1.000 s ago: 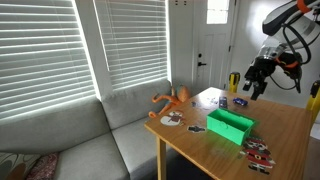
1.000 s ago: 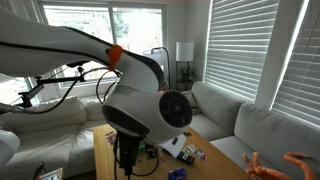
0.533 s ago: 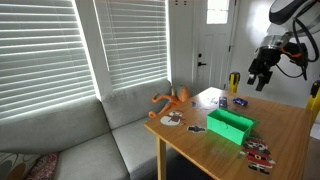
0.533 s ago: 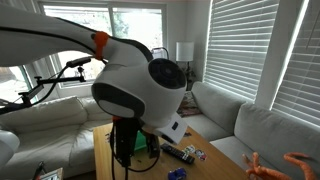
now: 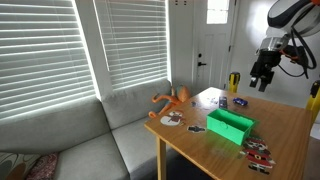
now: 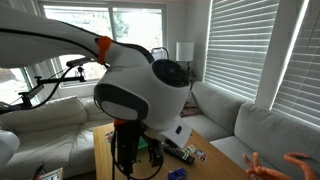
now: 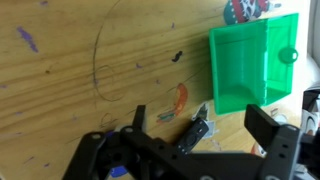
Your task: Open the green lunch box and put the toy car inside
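Observation:
The green lunch box (image 5: 231, 125) stands on the wooden table (image 5: 285, 130), and in the wrist view (image 7: 255, 65) I look down into its hollow green inside. My gripper (image 5: 262, 80) hangs high above the table's far side, well apart from the box. In the wrist view the gripper (image 7: 205, 128) is open and empty. Far below, between its fingers, a small dark and grey object (image 7: 195, 128) lies on the wood beside the box. It looks like a small remote, not the toy car. The arm hides most of the table in an exterior view (image 6: 140, 100).
An orange many-legged toy (image 5: 172, 100) lies at the table's corner near the grey sofa (image 5: 80, 140). Small red and white items (image 5: 258, 152) lie at the near edge, a blue item (image 5: 238, 101) and a yellow one (image 5: 233, 80) further back. Purple scribbles (image 7: 180, 97) mark the wood.
The gripper rose and shifted slightly away from the box over the last second. In the last half second it has barely moved. The box and toys have not moved.

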Action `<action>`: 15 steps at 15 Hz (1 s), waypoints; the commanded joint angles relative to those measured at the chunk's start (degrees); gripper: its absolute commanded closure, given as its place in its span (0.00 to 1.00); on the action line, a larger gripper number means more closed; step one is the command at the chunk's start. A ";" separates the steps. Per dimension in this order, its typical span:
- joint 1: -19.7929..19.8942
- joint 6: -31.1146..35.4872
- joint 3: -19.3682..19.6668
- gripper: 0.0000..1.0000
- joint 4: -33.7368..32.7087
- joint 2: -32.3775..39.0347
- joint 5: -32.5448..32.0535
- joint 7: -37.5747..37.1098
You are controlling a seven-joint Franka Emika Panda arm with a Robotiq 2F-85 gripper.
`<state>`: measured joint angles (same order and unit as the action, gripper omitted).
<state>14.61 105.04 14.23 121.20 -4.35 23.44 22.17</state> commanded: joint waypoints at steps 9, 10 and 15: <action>-1.34 14.56 -1.22 0.00 -2.47 7.06 -10.97 -5.01; -1.42 15.51 -1.38 0.00 -2.56 7.69 -11.32 -5.18; -1.45 18.48 -2.08 0.00 -3.09 10.17 -11.44 -4.60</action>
<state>13.25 122.46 12.64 119.65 4.20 12.97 18.50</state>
